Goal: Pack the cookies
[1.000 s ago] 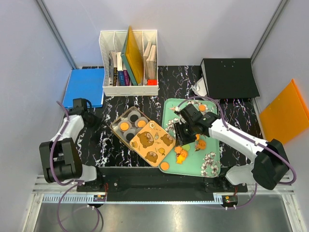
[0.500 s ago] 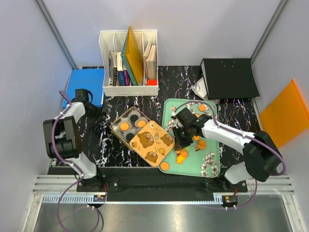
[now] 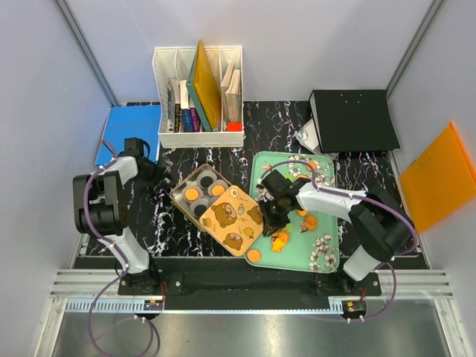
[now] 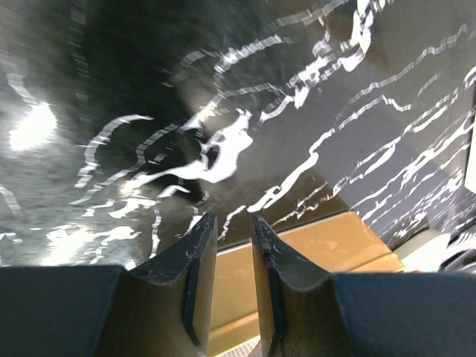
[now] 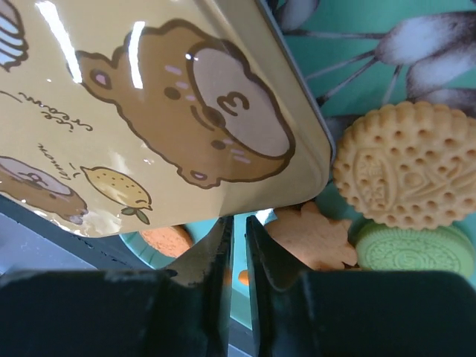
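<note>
Cookies lie loose on the mint-green tray (image 3: pixel 332 195): orange ones (image 3: pixel 280 239) near its front left, one (image 3: pixel 253 255) by its front edge. In the right wrist view I see a round tan cookie (image 5: pixel 401 175), a green one (image 5: pixel 416 249) and an orange flower-shaped one (image 5: pixel 312 234). The yellow tin (image 3: pixel 178 201) holds orange cookies (image 3: pixel 192 195) in cups. Its bear-printed lid (image 3: pixel 234 219) leans onto the tray. My right gripper (image 3: pixel 272 220) is shut and empty, its tips (image 5: pixel 238 223) just under the lid's corner (image 5: pixel 223 119). My left gripper (image 3: pixel 161 178) is part open and empty (image 4: pixel 227 223) beside the tin's left wall (image 4: pixel 312 245).
A white file organiser (image 3: pixel 198 97) stands at the back, a blue folder (image 3: pixel 126 134) at the back left, a black binder (image 3: pixel 349 119) at the back right. An orange folder (image 3: pixel 439 178) leans against the right wall.
My left gripper has swung right, from the table's left edge toward the tin. My right gripper has moved left and down to the lid's corner.
</note>
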Robot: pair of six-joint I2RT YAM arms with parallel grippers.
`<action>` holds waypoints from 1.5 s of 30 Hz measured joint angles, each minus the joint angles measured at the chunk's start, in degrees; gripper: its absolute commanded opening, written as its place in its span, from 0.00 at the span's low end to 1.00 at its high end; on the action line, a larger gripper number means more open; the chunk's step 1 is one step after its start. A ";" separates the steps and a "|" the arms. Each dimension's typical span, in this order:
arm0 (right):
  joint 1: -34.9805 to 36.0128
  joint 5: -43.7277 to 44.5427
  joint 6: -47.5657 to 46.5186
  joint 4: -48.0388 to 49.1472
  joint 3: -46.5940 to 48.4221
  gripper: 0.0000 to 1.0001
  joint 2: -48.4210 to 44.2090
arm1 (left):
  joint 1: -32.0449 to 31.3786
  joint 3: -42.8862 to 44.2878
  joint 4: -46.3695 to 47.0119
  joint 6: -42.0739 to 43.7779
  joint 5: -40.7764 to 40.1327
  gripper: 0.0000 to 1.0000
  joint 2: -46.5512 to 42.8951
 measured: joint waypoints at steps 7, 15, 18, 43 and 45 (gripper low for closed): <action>0.02 0.11 0.42 0.74 2.54 0.29 4.02 | -2.27 -1.42 2.03 0.20 1.53 0.28 0.11; 0.17 1.20 0.39 1.03 6.80 0.35 6.95 | -2.38 -3.85 3.72 0.66 3.43 0.28 0.00; 0.22 1.73 0.28 1.14 8.11 0.37 7.43 | -2.38 -4.22 4.28 0.83 3.91 0.28 -0.11; -13.51 9.18 -3.61 -5.33 19.96 0.77 -5.44 | -2.40 -4.37 4.33 1.05 4.04 0.28 -0.33; -17.62 8.52 -2.54 -3.98 19.10 0.78 -4.48 | -2.40 -4.37 4.11 1.05 3.93 0.28 -0.42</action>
